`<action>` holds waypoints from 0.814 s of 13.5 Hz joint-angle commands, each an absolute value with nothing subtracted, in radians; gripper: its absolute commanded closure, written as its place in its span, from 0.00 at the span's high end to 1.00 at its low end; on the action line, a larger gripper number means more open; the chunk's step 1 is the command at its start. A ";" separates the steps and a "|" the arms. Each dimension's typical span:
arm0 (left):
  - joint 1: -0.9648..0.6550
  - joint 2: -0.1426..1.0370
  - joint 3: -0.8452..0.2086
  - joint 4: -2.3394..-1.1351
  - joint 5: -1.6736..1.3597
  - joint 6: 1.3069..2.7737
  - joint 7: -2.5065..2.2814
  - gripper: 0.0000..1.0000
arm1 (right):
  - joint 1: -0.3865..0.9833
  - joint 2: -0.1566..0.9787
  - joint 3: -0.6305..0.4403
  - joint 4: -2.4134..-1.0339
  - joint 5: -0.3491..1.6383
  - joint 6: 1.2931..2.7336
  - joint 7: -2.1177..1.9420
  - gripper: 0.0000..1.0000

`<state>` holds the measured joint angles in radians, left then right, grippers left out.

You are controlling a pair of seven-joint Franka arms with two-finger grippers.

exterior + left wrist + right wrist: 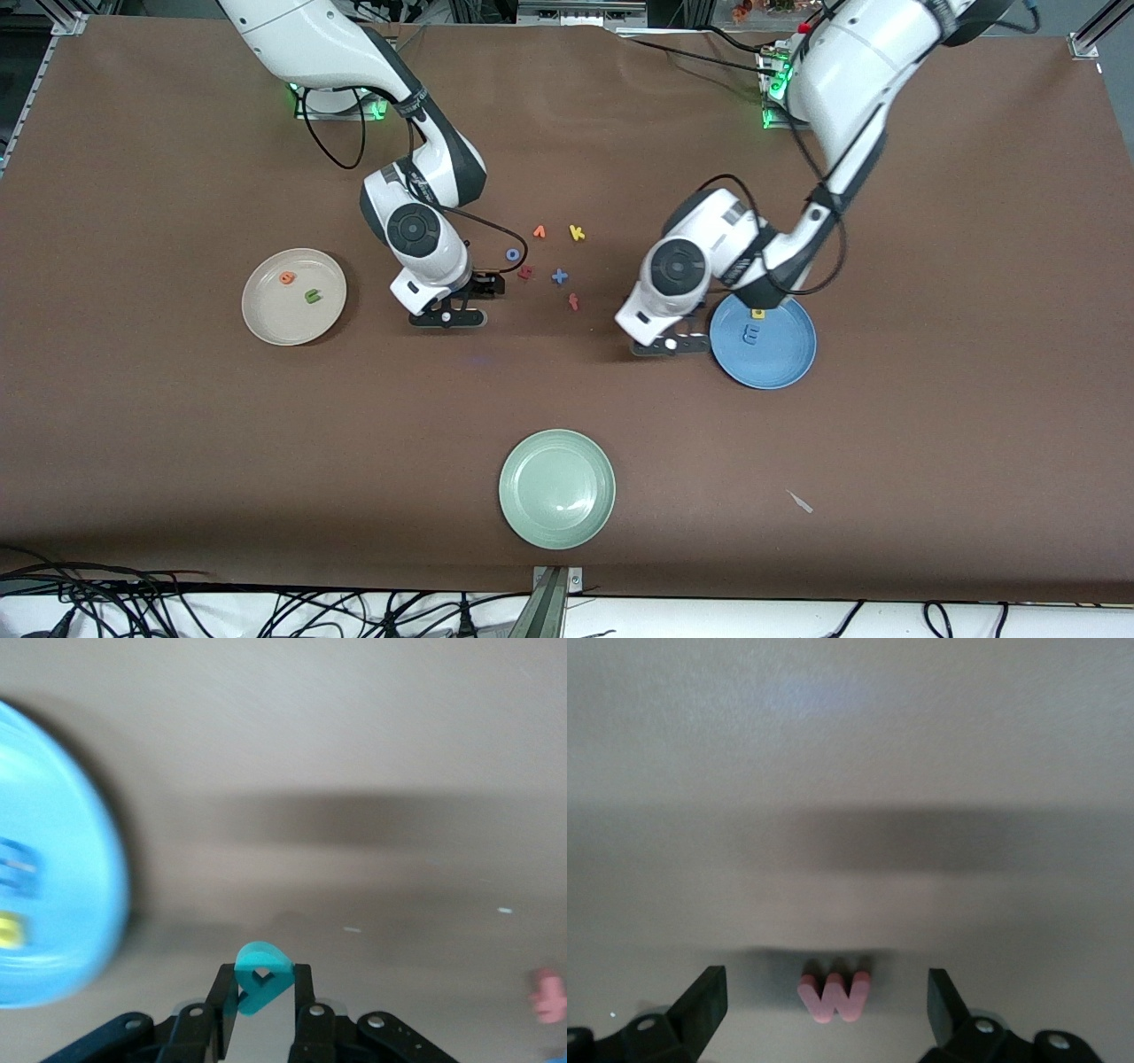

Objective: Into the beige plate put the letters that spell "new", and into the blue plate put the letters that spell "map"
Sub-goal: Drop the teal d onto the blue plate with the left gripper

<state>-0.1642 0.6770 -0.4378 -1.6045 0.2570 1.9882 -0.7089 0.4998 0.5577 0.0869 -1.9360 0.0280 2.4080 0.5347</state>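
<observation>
Green plate (556, 487) idle; left claw (264, 1010) pinches teal "p" (262, 976).

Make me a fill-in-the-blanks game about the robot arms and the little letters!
1. The left gripper is shut on the teal ____.
2. The open right gripper has the pink ____ lying between its fingers.
3. The beige plate holds the orange e and the green ____.
4. The light blue m lies in the ____ plate.

Missing words: p; w; n; blue
</observation>
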 commanded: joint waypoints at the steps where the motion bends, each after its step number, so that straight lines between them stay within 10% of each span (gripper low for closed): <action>1: -0.057 0.626 -0.446 -1.626 0.281 1.922 -0.515 0.26 | 0.512 0.566 0.083 -1.937 0.040 2.408 0.535 1.00; 8: -0.005 0.702 -0.414 -1.646 0.400 2.026 -0.443 0.32 | 0.512 0.538 0.084 -2.000 0.040 2.419 0.525 0.84; 10: 0.005 0.709 -0.416 -1.643 0.400 2.026 -0.459 1.00 | 0.512 0.538 0.083 -2.000 0.040 2.418 0.523 0.71; 11: 0.006 0.704 -0.417 -1.643 0.400 2.017 -0.457 1.00 | 0.512 0.538 0.084 -2.000 0.040 2.416 0.523 0.65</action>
